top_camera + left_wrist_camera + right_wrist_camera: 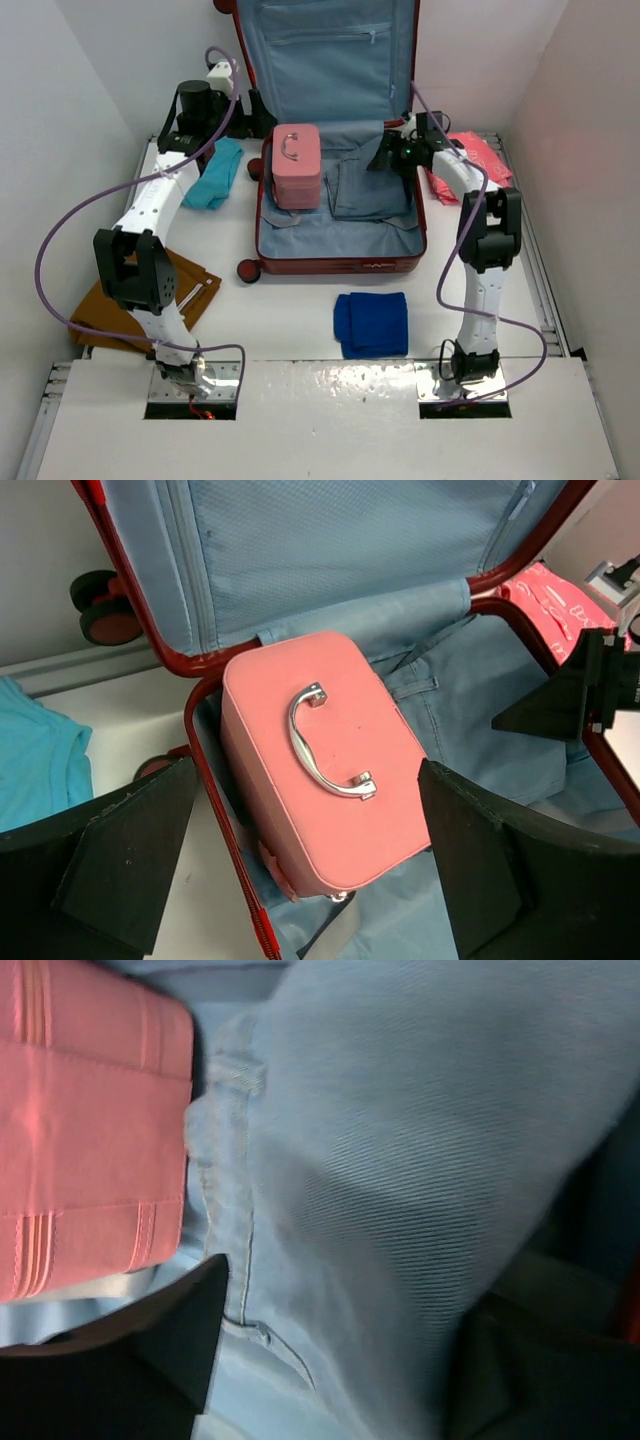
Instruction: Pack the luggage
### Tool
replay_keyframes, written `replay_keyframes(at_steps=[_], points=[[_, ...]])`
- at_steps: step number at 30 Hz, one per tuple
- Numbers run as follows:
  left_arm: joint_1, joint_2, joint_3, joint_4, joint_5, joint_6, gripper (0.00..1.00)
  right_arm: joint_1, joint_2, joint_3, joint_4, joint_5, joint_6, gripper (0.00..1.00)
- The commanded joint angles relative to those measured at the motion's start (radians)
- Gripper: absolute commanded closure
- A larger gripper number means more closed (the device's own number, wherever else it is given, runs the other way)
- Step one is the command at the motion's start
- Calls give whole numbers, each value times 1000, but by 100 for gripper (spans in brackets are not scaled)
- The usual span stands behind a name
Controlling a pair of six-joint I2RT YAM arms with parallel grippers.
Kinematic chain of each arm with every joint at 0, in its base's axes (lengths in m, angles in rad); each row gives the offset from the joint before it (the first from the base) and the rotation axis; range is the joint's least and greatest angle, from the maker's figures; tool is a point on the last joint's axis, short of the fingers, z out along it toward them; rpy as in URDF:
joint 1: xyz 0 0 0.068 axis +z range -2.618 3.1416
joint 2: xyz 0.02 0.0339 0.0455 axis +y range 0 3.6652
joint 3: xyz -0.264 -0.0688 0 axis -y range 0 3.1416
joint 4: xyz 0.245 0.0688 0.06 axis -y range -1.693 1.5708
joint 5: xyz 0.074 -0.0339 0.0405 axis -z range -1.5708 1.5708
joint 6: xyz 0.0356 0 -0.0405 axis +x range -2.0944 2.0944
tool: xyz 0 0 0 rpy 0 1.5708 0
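The luggage (pixel 340 262) lies open on the desk (pixel 300 320). Its long side runs left to right, its wheels (pixel 249 270) point left and its lid (pixel 330 60) stands up at the far side. A pink case (pixel 297 165) sits in its left end, with jeans (pixel 365 185) just to the right. The left fingers (pixel 120 850) are spread wide by the luggage's far left corner, and the right fingers (pixel 150 1360) are spread apart over the jeans.

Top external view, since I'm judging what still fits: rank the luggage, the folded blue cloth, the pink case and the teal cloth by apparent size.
1. luggage, by far.
2. folded blue cloth and pink case: too alike to rank.
teal cloth: partly hidden by the left arm, so unsure.
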Motion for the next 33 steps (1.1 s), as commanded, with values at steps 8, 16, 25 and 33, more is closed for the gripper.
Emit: replay_keyframes(at_steps=[8,16,25,33], points=[[15,19,39,44,41,13,2,-50,-301,93,11,60,-89,22],[15,10,19,65,41,13,2,-135,-278,22,-2,548,-414,14],[43,10,19,65,32,22,2,-158,-46,88,-40,499,-470,1],[72,19,28,43,32,22,2,-147,161,245,-127,550,-583,1]])
